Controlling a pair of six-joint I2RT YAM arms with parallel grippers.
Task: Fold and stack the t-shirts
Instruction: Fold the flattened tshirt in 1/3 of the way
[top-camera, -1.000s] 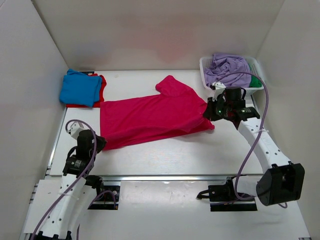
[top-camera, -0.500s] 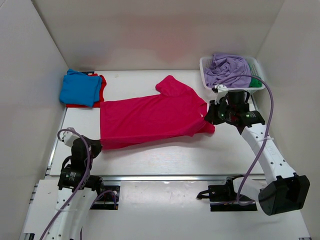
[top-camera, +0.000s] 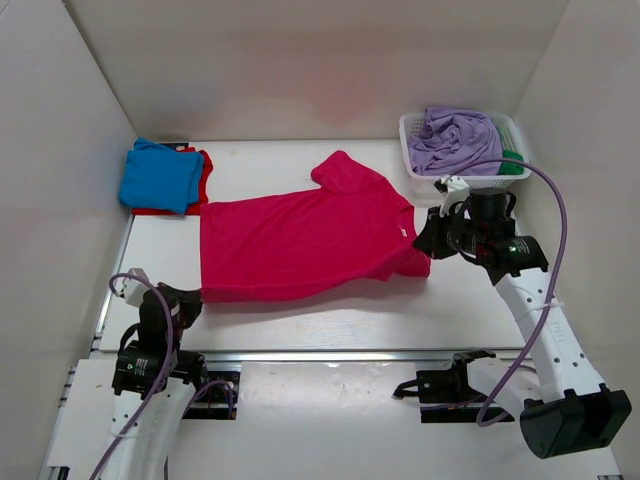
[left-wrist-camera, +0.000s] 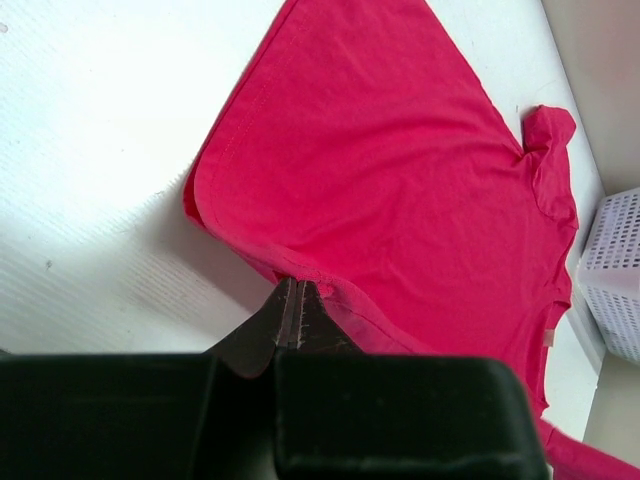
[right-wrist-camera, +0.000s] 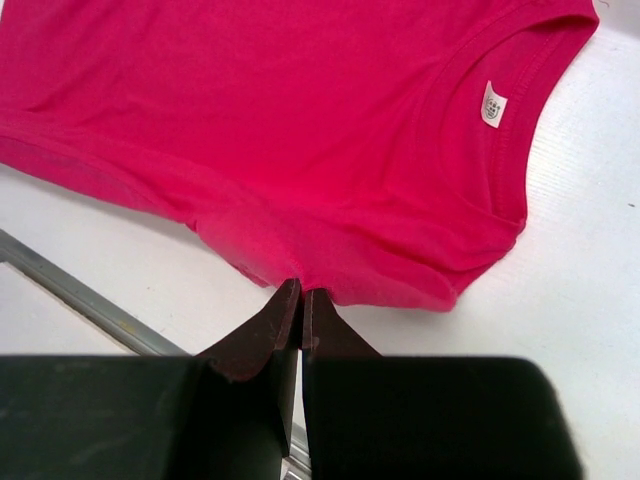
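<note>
CHANGE: both arms have drawn back toward the near edge — crimson-pink t-shirt pulled tauter, near hem straighter | POSE: left gripper low, pinched closed on the near-left hem corner; right gripper clamped on the near sleeve beside the collar | SHIRT: spread flat mid-worktop — few wrinkles

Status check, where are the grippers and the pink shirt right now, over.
Left gripper shut on pink shirt hem. Right gripper shut on its sleeve. Shirt spread flat between them. Basket, blue shirt well clear.
</note>
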